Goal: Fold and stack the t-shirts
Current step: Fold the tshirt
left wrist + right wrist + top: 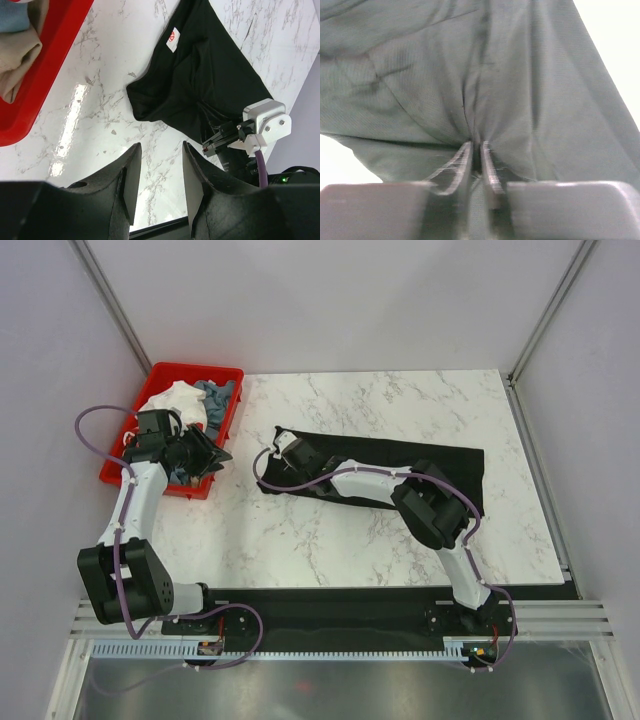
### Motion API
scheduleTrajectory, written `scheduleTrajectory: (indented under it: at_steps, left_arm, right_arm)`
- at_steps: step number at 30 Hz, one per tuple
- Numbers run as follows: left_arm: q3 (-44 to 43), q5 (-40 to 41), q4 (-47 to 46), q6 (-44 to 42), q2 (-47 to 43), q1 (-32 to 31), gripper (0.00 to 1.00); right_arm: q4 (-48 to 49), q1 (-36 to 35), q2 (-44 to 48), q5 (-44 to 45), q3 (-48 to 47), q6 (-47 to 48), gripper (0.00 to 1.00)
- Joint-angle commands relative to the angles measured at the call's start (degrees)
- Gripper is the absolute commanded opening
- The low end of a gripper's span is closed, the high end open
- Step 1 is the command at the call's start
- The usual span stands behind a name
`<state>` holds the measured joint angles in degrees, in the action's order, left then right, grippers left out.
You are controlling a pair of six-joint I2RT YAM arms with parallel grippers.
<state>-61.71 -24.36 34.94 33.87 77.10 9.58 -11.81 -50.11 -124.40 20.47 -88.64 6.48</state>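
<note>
With the right gripper pinched on a ridge of the black t-shirt and the left gripper gaping empty, lift slowly so the fold lands flat.

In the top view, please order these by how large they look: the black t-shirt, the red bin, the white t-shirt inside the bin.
1. black t-shirt, largest.
2. red bin, somewhat smaller.
3. white t-shirt, clearly smallest; only part of it shows.

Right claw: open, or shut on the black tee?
Shut on the black tee: the wrist view shows the right claw with fingers nearly together, cloth creases running into the narrow gap.
</note>
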Motion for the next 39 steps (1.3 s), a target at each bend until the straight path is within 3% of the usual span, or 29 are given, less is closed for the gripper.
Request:
scheduleTrajectory:
  at_steps: [1,7,11,14,20,24,31,39]
  left_arm:
    - [0.4,-1.1,-2.0,1.2,-0.2,0.3,0.46]
    - [1.1,-1.1,-2.2,1.1,-0.2,0.3,0.46]
    - [1.2,-1.3,-2.5,1.3,-0.3,0.2,0.46]
    - [1.5,-1.8,-2.8,1.0,0.2,0.3,0.46]
    - [5.5,-4.6,-4.9,1.5,0.0,-0.4,0.45]
    - [7.6,-5.3,-6.7,2.1,-0.2,-1.9,0.42]
    - [8.2,-1.8,-9.5,4.7,2.1,-10.8,0.41]
    - [9.9,-1.5,-17.5,10.3,10.5,-15.5,0.36]
  right_arm:
    - [1.4,0.0,0.5,6.5,-2.3,0.6,0.14]
    - [1.7,0.1,1.3,5.9,-2.4,0.6,0.09]
    - [1.4,0.2,1.5,3.4,-2.3,0.4,0.26]
    - [1.4,0.0,2.1,2.6,-2.1,-0.1,0.28]
    - [1.4,0.1,2.1,3.7,-2.6,-0.1,0.12]
    - [1.4,0.1,2.3,3.4,-2.3,-0.2,0.11]
    - [1.6,0.1,3.0,2.5,-2.2,-0.8,0.11]
    - [1.6,0.1,3.5,1.4,-1.7,-0.7,0.11]
